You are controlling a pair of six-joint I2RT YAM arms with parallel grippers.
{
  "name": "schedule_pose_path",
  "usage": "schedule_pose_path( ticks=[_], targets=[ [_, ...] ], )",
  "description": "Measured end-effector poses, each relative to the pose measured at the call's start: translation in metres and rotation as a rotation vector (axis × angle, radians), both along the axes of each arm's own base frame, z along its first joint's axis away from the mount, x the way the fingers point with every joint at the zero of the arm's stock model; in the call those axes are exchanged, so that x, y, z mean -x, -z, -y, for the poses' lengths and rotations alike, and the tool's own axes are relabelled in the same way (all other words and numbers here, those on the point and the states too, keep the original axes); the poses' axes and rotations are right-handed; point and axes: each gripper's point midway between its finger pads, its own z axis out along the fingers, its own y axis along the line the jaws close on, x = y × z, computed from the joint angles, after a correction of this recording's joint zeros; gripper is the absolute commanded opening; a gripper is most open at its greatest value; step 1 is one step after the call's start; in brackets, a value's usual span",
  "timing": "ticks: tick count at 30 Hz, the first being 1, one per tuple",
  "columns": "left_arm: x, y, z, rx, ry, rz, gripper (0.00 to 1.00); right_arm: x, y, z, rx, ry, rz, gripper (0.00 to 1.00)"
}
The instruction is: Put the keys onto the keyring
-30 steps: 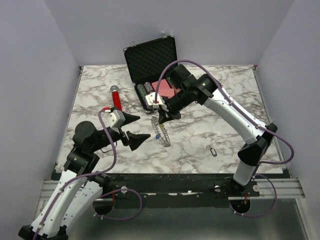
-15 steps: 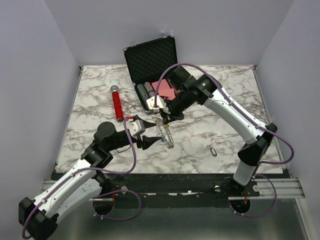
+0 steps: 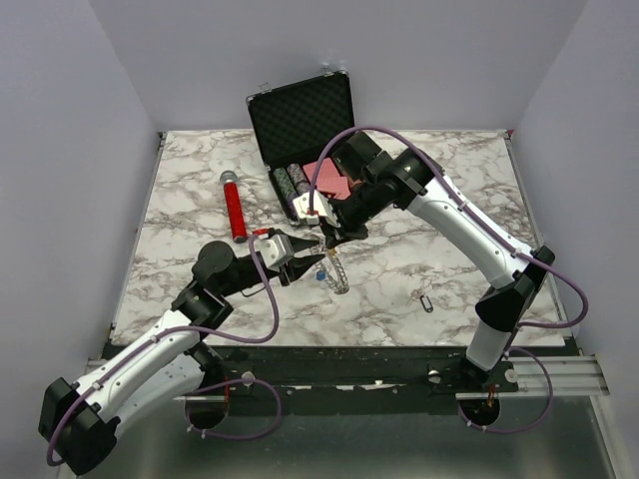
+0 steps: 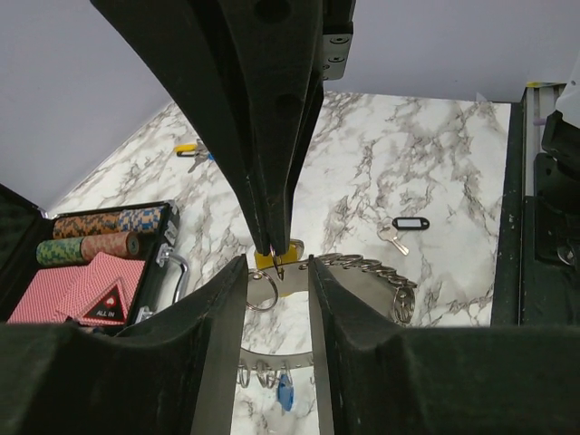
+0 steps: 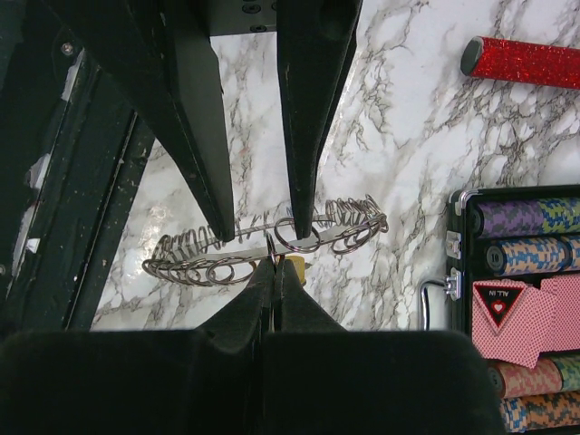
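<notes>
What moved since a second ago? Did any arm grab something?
The left arm's fingers swung in from the left to the big silver metal ring fringed with small wire rings and narrowed from wide open, a gap still between them. The right arm's fingers stayed pinched shut at the ring's far end. The red glittery tube, open black case and black-tagged silver key did not move.

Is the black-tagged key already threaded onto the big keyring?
No: the black-tagged key lies alone on the marble table, clearly apart from the keyring.
</notes>
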Motion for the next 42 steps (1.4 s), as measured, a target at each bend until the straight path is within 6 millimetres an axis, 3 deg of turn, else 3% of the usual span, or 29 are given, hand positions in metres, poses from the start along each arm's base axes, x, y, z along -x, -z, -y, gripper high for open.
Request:
schedule_pose_path(
  ticks=[9, 26, 30, 33, 37, 39, 42],
  targets=[
    [-0.001, 0.004, 0.005, -0.005, 0.007, -0.015, 0.27, 0.0, 0.0, 0.0, 0.0, 0.001, -0.001, 0.0],
    [-0.004, 0.006, 0.01, -0.015, 0.001, -0.033, 0.21, 0.002, -0.006, 0.002, -0.011, 0.005, 0.005, 0.0],
    [-0.004, 0.006, 0.011, -0.017, -0.001, -0.036, 0.15, 0.002, -0.006, 0.002, -0.011, 0.005, 0.005, 0.0],
    [-0.006, 0.006, 0.011, -0.018, -0.007, -0.044, 0.0, 0.002, -0.006, 0.002, -0.011, 0.005, 0.005, 0.0],
    [-0.007, 0.007, 0.011, -0.017, -0.02, -0.058, 0.0, 0.003, -0.006, 0.003, -0.009, 0.005, 0.003, 0.0],
    [-0.008, 0.007, 0.011, -0.012, -0.027, -0.069, 0.0, 0.003, -0.006, 0.003, -0.01, 0.005, 0.004, 0.05],
    [-0.009, 0.005, 0.009, 0.001, -0.044, -0.082, 0.0, 0.003, -0.007, 0.003, -0.013, 0.009, 0.004, 0.2]
  ],
)
